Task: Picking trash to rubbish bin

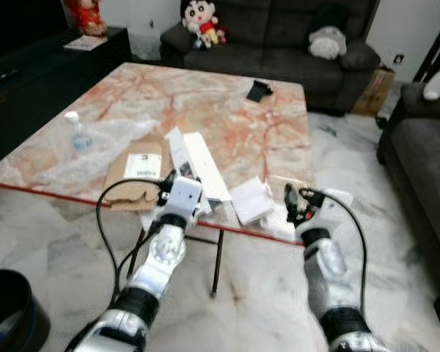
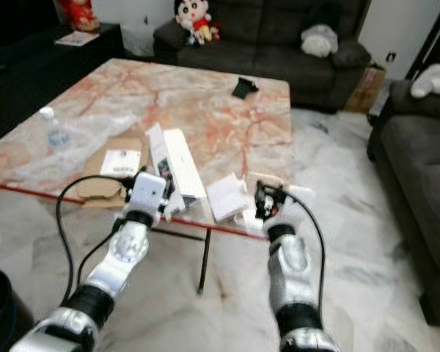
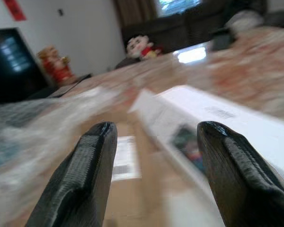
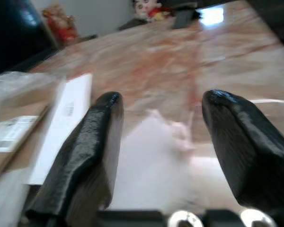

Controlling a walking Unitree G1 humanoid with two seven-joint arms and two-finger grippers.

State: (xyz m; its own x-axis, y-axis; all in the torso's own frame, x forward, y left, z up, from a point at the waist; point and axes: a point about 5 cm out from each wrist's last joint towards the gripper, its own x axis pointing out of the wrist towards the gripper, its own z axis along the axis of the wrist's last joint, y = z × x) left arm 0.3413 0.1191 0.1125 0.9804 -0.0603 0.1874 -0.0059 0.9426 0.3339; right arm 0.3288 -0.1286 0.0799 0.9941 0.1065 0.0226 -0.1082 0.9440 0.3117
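Trash lies near the front edge of the marble table (image 1: 205,103): a long white box (image 1: 202,165), a small white box (image 1: 251,199), a flat brown cardboard (image 1: 125,180) with a label, and a plastic bottle (image 1: 78,132). My left gripper (image 1: 172,178) is open over the near end of the long white box (image 3: 217,118). At the table edge, my right gripper (image 1: 297,199) is open just right of the small white box (image 4: 151,146). A black rubbish bin (image 1: 4,312) stands on the floor at the lower left.
A small black object (image 1: 259,90) sits at the table's far side. A dark sofa (image 1: 279,37) with a plush toy (image 1: 200,20) is behind the table, another sofa (image 1: 422,154) is at the right, and a dark cabinet (image 1: 37,73) at the left. Clear plastic wrap lies by the bottle.
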